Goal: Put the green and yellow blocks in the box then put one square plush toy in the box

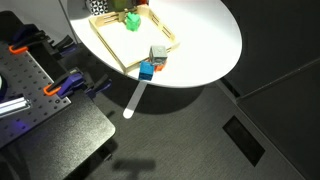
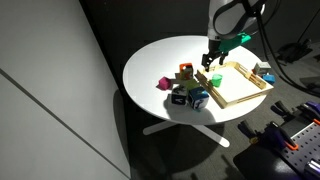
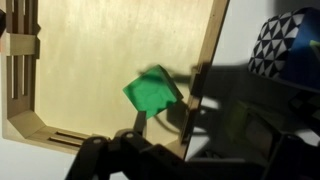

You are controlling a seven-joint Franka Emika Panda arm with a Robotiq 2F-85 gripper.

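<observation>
The green block (image 3: pixel 152 92) lies tilted on the floor of the light wooden box (image 3: pixel 90 60), close to its side wall. It also shows in both exterior views (image 1: pixel 131 20) (image 2: pixel 215 79). My gripper (image 3: pixel 145 128) is open just above the block, with nothing held; an exterior view shows it over the box's corner (image 2: pixel 213 55). A black-and-white patterned square plush toy (image 3: pixel 285 40) sits outside the box wall. Another plush toy (image 2: pixel 178 97) lies on the table. A small orange-yellow cube (image 2: pixel 186 70) stands outside the box; its exact colour is hard to tell.
The box (image 2: pixel 243 95) sits on a round white table (image 2: pixel 160 60). A grey-white cube (image 1: pixel 158 54) and a blue cube (image 1: pixel 147 70) stand by the box's corner near the table edge. A purple object (image 2: pixel 160 83) lies beside the loose blocks.
</observation>
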